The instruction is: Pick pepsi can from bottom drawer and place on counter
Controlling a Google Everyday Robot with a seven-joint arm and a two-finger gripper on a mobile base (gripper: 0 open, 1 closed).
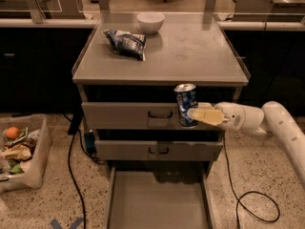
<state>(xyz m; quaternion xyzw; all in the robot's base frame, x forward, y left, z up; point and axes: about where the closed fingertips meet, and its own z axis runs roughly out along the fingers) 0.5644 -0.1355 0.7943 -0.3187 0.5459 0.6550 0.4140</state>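
The pepsi can [185,102], dark blue with a silver top, is held upright in front of the top drawer, its top just below the counter's front edge. My gripper [194,114] reaches in from the right on a white arm and is shut on the can, one pale finger across its lower front. The bottom drawer [157,202] is pulled out below and its grey floor is bare. The counter [190,56] is the flat grey top of the cabinet.
A crinkled blue-and-white snack bag [126,42] and a white bowl [150,22] sit on the back left of the counter. Two upper drawers [133,116] are shut. A bin of scraps [19,149] stands on the floor at left. Black cables [257,206] lie on the floor.
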